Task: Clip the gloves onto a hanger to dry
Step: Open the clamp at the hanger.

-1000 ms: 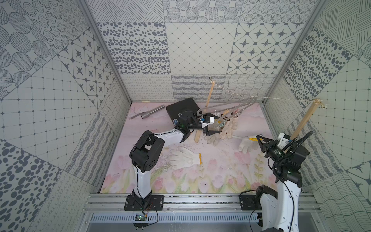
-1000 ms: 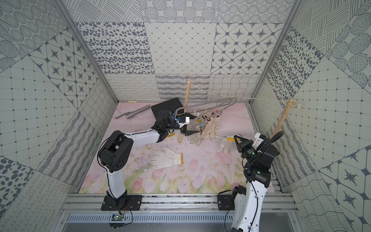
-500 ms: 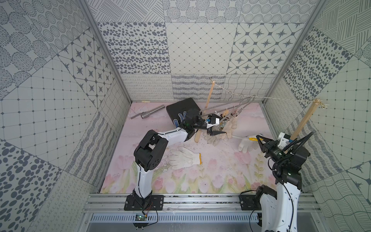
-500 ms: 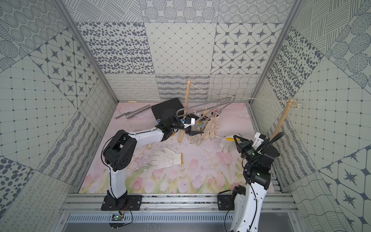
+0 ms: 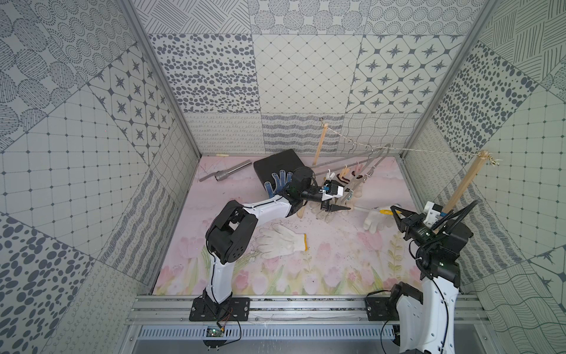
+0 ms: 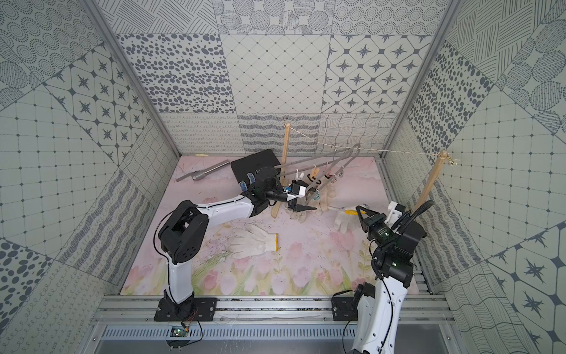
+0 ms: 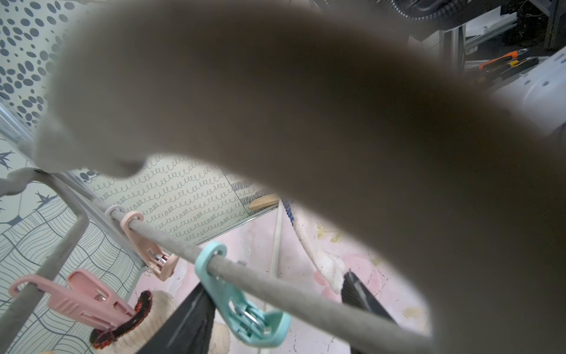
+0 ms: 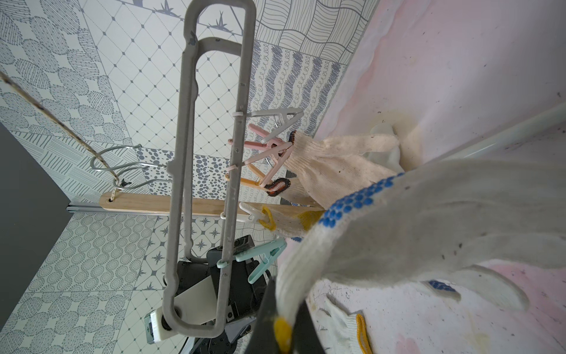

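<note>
**Left pincer** (image 7: 274, 280): jaws parted roughly halfway, one dark finger (image 7: 190, 318) to each side of the teal peg (image 7: 242, 306) and of the grey bar that carries it. Near finger close against the peg's flank, contact not certain; far finger clear of it. Nothing clamped.

**Right pincer** (image 8: 283, 325): closed tight on the yellow-edged cuff of the blue-dotted glove (image 8: 428, 220). Glove draped out from the jaws, over the floral mat (image 5: 337, 260), to the right of the hanger's pegs in both top views.

**Hanger** (image 8: 239, 92): long grey oblong loops, hung by a thin metal hook (image 8: 122, 165) on the string (image 5: 428, 150) between the wooden posts (image 5: 465, 180). Tilted, lower end at the left pincer. Pastel pegs along one bar.

**Gloves, clipped:**
- cream glove with dark red cuff (image 8: 330, 159), in a pink peg (image 8: 269, 144)
- yellow-dotted glove (image 8: 294, 225), in a white peg (image 8: 249, 211)
- further cream glove, in an orange peg

**Gloves, loose:**
- plain cream glove (image 5: 281, 242), flat on the mat between the two arms
- second blue-dotted glove (image 5: 277, 184), on the black box (image 5: 272, 159) at the back, beside the left wrist
</note>
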